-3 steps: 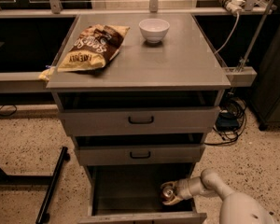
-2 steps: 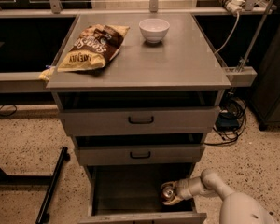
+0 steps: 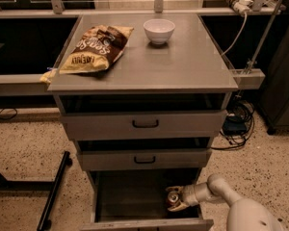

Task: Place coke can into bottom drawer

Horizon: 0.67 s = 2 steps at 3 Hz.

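Observation:
The bottom drawer [image 3: 135, 196] of the grey cabinet stands pulled open at the bottom of the camera view. The coke can [image 3: 173, 198], red with a silver top, stands inside it near the right wall. My gripper [image 3: 176, 199] reaches in from the lower right on a white arm and its fingers are open around the can. The can looks to be low in the drawer, near or on its floor.
Two shallower drawers with black handles [image 3: 145, 124] sit above, both slightly open. On the cabinet top lie a chip bag [image 3: 94, 48] and a white bowl [image 3: 159, 31]. Cables [image 3: 238, 124] lie on the floor to the right, a black bar [image 3: 55, 189] to the left.

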### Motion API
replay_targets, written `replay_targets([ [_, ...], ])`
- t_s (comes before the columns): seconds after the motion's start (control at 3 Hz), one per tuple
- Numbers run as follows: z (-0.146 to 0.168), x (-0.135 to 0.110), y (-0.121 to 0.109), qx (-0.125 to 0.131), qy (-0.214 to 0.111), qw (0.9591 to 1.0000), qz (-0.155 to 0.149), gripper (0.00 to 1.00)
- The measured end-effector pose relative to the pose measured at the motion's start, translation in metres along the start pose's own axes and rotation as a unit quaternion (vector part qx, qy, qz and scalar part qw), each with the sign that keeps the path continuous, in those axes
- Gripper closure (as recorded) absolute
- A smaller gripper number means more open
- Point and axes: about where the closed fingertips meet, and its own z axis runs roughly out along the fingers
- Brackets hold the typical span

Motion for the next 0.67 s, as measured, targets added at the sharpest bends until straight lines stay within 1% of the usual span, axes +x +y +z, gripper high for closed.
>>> replay_targets([
  [0.33, 0.0001, 0.0000, 0.0001, 0.000, 0.000, 1.0000, 0.000, 0.00],
  [0.67, 0.0001, 0.0000, 0.0001, 0.000, 0.000, 1.0000, 0.000, 0.00],
])
